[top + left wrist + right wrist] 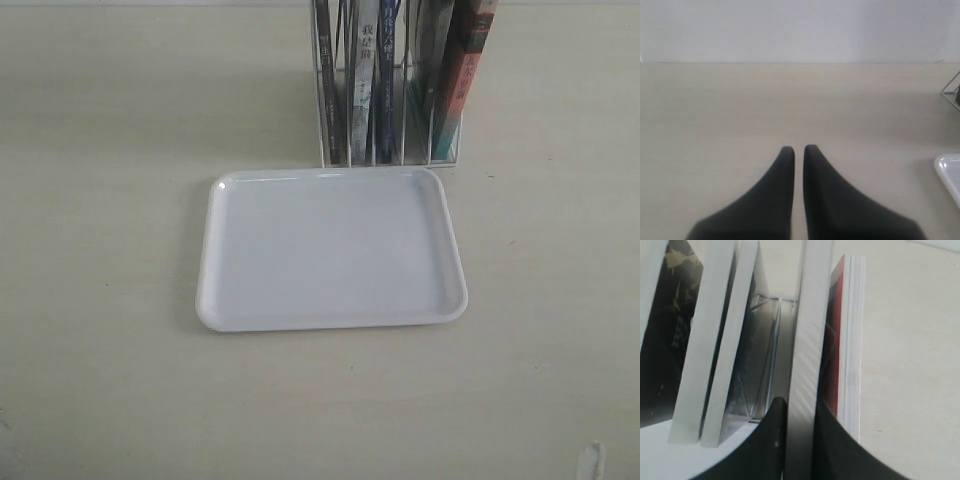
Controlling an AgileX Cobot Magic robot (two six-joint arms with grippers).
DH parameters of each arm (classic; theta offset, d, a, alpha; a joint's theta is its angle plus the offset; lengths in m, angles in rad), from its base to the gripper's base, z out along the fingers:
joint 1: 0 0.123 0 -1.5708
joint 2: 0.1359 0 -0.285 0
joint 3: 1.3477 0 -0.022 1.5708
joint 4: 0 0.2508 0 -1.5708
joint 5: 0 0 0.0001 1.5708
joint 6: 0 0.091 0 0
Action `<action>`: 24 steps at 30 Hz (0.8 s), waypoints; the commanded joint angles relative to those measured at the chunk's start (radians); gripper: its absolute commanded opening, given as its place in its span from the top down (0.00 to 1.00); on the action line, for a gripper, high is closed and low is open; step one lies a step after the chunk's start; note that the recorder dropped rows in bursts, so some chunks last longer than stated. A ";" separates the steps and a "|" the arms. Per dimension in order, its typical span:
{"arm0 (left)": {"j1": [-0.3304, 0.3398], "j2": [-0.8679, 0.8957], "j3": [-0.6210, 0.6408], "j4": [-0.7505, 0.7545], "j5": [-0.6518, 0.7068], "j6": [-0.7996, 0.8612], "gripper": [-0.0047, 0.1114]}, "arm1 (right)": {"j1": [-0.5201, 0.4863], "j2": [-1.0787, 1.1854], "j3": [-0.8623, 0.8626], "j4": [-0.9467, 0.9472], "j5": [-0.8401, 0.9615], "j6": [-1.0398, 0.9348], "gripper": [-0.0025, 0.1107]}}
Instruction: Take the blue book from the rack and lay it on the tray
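Observation:
The rack (325, 120) stands at the table's far edge with several books upright in it. The blue book (388, 60) shows a narrow dark blue spine with white characters near the rack's middle. The white tray (215, 300) lies flat just in front of the rack with nothing on it. My right gripper (799, 401) is over the rack, shut on the white top edge of a thin book (812, 330) that stands against the red book (836, 340). That thin book's cover is hidden. My left gripper (799, 148) is shut on nothing over bare table.
The red-spined book (465, 70) fills the rack's rightmost slot, and black-spined books (325, 50) stand at its left. A tray corner (949, 170) and a bit of rack wire (952, 92) show beside my left gripper. Neither arm shows in the exterior view.

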 commanded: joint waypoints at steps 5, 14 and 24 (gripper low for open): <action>-0.009 -0.002 0.004 0.002 -0.006 0.002 0.91 | -0.001 -0.010 -0.003 -0.032 -0.009 -0.012 0.98; -0.009 -0.002 0.004 0.002 -0.006 0.002 0.91 | -0.001 -0.010 -0.003 -0.014 -0.009 -0.012 0.98; -0.009 -0.002 0.004 0.002 -0.006 0.002 0.91 | -0.001 -0.004 -0.003 0.007 -0.080 -0.032 0.98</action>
